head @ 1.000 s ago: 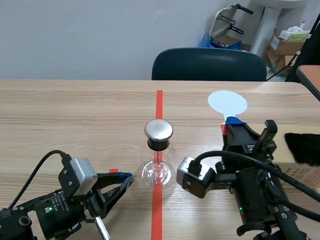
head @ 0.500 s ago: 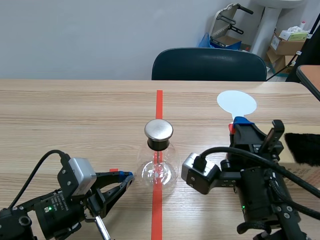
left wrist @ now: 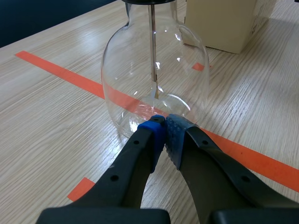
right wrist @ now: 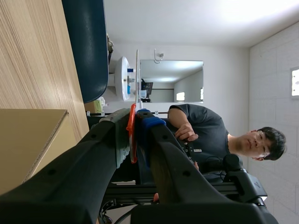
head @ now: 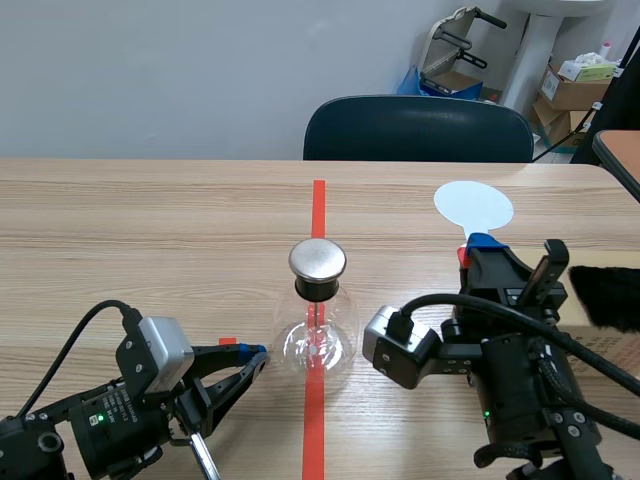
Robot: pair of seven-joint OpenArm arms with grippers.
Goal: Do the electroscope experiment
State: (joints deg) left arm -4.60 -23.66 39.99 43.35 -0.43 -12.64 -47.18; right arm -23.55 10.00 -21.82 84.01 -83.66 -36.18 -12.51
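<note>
The electroscope [head: 317, 318], a clear glass flask with a round metal cap [head: 318, 260] and a thin rod inside, stands on the red tape line mid-table. My left gripper [head: 252, 354] rests low at the flask's left, fingers shut on nothing. In the left wrist view its blue pads [left wrist: 163, 129] meet just short of the flask [left wrist: 154, 79]. My right gripper [head: 478, 247] points level to the flask's right, shut on the red handle [right wrist: 132, 135] of a paddle. The paddle's pale disc [head: 473, 205] lies flat ahead of the fingers, seen edge-on [right wrist: 137, 77] from the right wrist.
A cardboard box [head: 610, 340] with a black furry piece [head: 605, 296] on it sits at the right edge, also seen beyond the flask [left wrist: 222, 23]. A dark chair [head: 418, 128] stands behind the table. A person [right wrist: 219, 135] shows in the right wrist view's background.
My right gripper carried the paddle slightly to the right, away from the flask, then held still. The left gripper and the flask did not move.
</note>
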